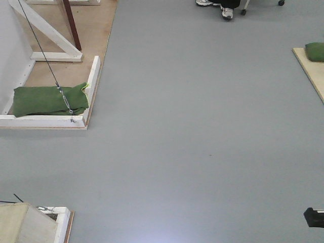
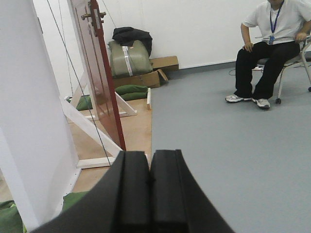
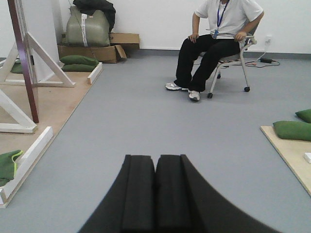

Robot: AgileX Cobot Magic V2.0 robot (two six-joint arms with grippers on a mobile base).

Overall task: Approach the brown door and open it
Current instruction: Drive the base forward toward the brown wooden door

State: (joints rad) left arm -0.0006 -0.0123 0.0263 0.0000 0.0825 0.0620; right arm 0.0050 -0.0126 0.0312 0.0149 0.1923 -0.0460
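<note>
The brown door stands upright ahead-left of me, nearer my left gripper; it and my right gripper are well apart.

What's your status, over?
Shut, empty: left pincer, right pincer. Ahead-left: brown door, not reached. Off right: seated person.

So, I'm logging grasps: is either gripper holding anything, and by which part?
Nothing is held. The left gripper and the right gripper are both shut on nothing; the brown door stands ahead, untouched.
</note>
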